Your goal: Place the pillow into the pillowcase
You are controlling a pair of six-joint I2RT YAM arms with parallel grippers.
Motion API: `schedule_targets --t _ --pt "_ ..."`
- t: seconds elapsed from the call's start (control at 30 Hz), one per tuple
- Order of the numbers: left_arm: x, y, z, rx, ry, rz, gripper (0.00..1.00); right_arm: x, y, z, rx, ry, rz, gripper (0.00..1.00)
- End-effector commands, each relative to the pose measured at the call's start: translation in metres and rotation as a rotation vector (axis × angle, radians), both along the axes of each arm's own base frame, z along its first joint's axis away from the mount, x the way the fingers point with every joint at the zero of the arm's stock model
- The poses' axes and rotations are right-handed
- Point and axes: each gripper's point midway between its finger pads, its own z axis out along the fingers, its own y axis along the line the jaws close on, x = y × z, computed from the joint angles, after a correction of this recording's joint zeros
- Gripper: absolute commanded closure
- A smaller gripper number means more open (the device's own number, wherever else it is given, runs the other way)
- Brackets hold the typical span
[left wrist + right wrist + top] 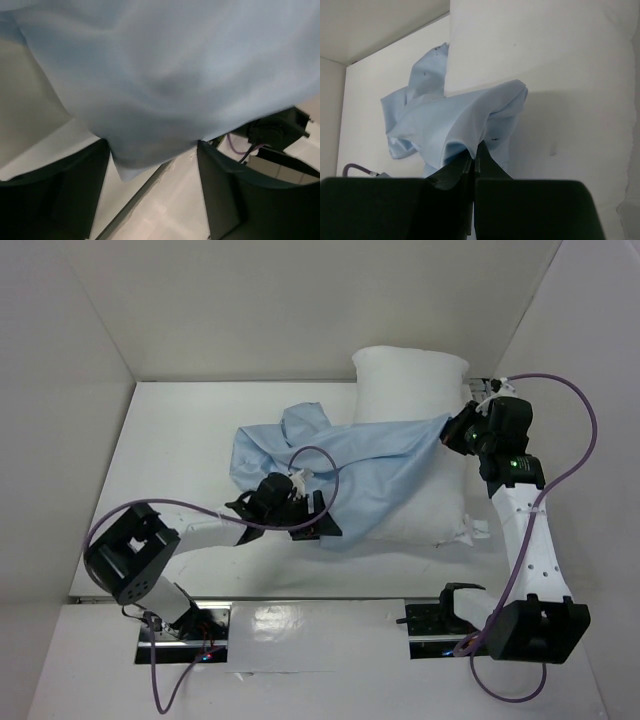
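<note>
The white pillow (410, 380) lies at the back right of the table, reaching toward the front. The light blue pillowcase (350, 465) is draped across its middle and bunches out to the left. My right gripper (447, 433) is at the pillow's right side, shut on an edge of the pillowcase (445, 120), with the pillow (545, 60) behind it. My left gripper (322, 518) sits at the cloth's near edge. Its jaws stand wide apart around a hanging fold of the pillowcase (175, 75), and the left gripper (152, 145) is not pinching the cloth.
White walls (90, 320) close in the table on the left, back and right. A purple cable (325, 465) loops over the cloth near my left wrist. The pillow's small tag (472, 531) lies beside my right forearm. My right arm's base (275, 130) shows past the left fingers.
</note>
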Motion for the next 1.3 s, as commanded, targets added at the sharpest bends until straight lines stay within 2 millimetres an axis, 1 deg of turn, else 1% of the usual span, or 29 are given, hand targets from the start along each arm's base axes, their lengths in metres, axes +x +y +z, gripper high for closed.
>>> schedule_targets --t 0.0,0.03,0.07,0.1,0.13,0.17,0.2,0.23,0.27,0.3,0.37,0.4,0.47,0.5,0.53,0.6,0.63,0.73,0.8,0.83,0.9,0.97,1.03,1.07,1.13,1.17,1.2,1.23,1.27 --pt "0.013 -0.022 0.028 -0.088 -0.054 -0.062 0.25 0.013 0.004 0.026 0.014 -0.085 0.013 1.0" --pt "0.014 -0.022 0.028 -0.075 -0.07 -0.075 0.61 0.013 0.009 0.026 0.018 -0.085 0.031 1.0" --pt "0.02 -0.022 0.044 -0.088 -0.097 -0.07 0.88 0.015 0.009 0.023 0.019 -0.074 0.031 1.0" --pt "0.022 -0.02 0.051 -0.073 -0.109 -0.058 1.0 0.016 0.009 0.034 0.017 -0.099 0.031 1.0" --pt "0.022 -0.008 0.051 -0.026 -0.083 -0.037 1.0 0.019 0.008 0.036 0.016 -0.105 0.031 1.0" --pt "0.032 -0.003 0.07 -0.019 -0.141 -0.016 1.0 0.021 0.01 0.037 0.03 -0.101 0.037 1.0" --pt "0.03 0.002 0.102 -0.046 -0.21 -0.011 1.0 0.023 0.015 0.051 0.03 -0.144 0.056 1.0" --pt "0.028 0.014 0.112 -0.013 -0.211 0.007 1.0 0.027 0.017 0.056 0.043 -0.157 0.062 1.0" --pt "0.036 0.018 0.148 -0.019 -0.31 0.033 1.0 0.03 0.027 0.062 0.052 -0.168 0.087 1.0" --pt "0.038 0.027 0.172 -0.02 -0.363 0.056 1.0 0.031 0.032 0.085 0.061 -0.222 0.095 1.0" --pt "0.032 0.05 0.244 -0.026 -0.494 0.095 1.0 0.036 0.041 0.101 0.073 -0.251 0.116 1.0" --pt "0.031 0.058 0.266 -0.03 -0.532 0.106 1.0 0.033 0.046 0.129 0.071 -0.312 0.132 1.0" --pt "0.02 0.07 0.313 -0.053 -0.62 0.11 1.0 0.03 0.05 0.158 0.081 -0.371 0.153 1.0" --pt "0.016 0.081 0.358 -0.081 -0.716 0.137 1.0 0.025 0.055 0.176 0.082 -0.408 0.173 1.0" --pt "0.005 0.09 0.371 -0.077 -0.74 0.131 1.0 0.016 0.057 0.209 0.079 -0.484 0.187 1.0" --pt "-0.008 0.102 0.401 -0.092 -0.806 0.141 1.0 0.002 0.062 0.242 0.078 -0.56 0.227 1.0" --pt "-0.019 0.108 0.424 -0.127 -0.844 0.143 1.0 -0.013 0.064 0.273 0.081 -0.629 0.245 1.0" --pt "-0.034 0.121 0.438 -0.141 -0.881 0.156 1.0 -0.028 0.071 0.299 0.086 -0.688 0.29 1.0" --pt "-0.032 0.128 0.43 -0.117 -0.876 0.191 1.0 -0.033 0.071 0.304 0.093 -0.706 0.29 1.0" --pt "-0.027 0.128 0.42 -0.099 -0.85 0.208 1.0 -0.03 0.071 0.299 0.095 -0.693 0.289 1.0" --pt "-0.027 0.128 0.411 -0.088 -0.836 0.204 1.0 -0.022 0.071 0.283 0.1 -0.653 0.287 1.0" --pt "-0.017 0.127 0.394 -0.05 -0.798 0.227 1.0 -0.023 0.076 0.273 0.105 -0.634 0.32 1.0" --pt "-0.012 0.126 0.386 -0.036 -0.787 0.232 1.0 -0.017 0.084 0.247 0.119 -0.574 0.373 1.0" --pt "-0.004 0.125 0.377 -0.007 -0.769 0.248 1.0 -0.012 0.088 0.226 0.132 -0.522 0.4 1.0" --pt "0.002 0.126 0.365 0.028 -0.759 0.26 1.0 -0.009 0.102 0.191 0.162 -0.433 0.469 1.0" --pt "0.01 0.129 0.346 0.074 -0.724 0.275 1.0 -0.013 0.114 0.181 0.179 -0.419 0.501 1.0" --pt "0.013 0.129 0.335 0.098 -0.706 0.281 1.0 -0.011 0.121 0.148 0.194 -0.35 0.511 1.0" --pt "0.018 0.131 0.322 0.131 -0.688 0.296 1.0 -0.012 0.126 0.135 0.198 -0.329 0.516 1.0" --pt "0.023 0.131 0.297 0.169 -0.636 0.296 1.0 -0.013 0.136 0.121 0.204 -0.302 0.533 1.0"
